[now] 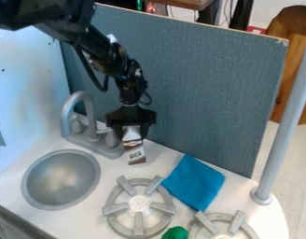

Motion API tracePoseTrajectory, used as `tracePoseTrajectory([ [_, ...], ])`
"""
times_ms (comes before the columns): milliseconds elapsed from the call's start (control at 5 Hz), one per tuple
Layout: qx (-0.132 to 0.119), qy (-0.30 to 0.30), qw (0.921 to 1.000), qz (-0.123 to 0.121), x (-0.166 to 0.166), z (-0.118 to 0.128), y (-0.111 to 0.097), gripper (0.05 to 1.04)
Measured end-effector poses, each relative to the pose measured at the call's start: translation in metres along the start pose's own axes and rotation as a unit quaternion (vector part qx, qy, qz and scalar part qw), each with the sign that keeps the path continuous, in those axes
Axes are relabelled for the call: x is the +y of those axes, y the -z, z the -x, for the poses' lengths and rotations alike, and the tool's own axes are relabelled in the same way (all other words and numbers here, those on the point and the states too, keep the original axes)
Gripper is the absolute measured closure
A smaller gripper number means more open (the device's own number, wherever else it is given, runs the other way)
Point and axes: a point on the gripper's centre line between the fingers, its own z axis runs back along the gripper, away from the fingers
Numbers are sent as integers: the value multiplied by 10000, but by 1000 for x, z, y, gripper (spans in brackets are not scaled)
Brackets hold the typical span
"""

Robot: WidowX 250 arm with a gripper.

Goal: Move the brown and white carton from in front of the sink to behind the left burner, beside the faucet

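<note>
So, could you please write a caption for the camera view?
Gripper at a small carton, between a grey faucet and a blue cloth.

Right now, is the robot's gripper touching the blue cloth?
Apart. The camera view shows the gripper over by the faucet, with white counter between it and the blue cloth.

Arm (76,33): upper end cut off by the top and left edges.
Packet (136,154): top partly hidden by the gripper (133,136); small print blurred.
Green thing (175,233): cut off at the near edge; kind unclear.
Right burner (206,222): near part cut off.
Pole (284,122): top beyond the right edge.
</note>
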Motion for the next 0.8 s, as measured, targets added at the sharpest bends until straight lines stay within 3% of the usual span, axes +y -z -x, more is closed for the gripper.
tracePoseTrajectory([
  [200,33,53,10000,13,-3,-3,5,204],
  [400,94,125,9999,-42,-6,1,5,71],
  [600,24,336,9994,-126,-13,18,7,75],
  [800,3,359,9993,-58,-15,27,-4,77],
])
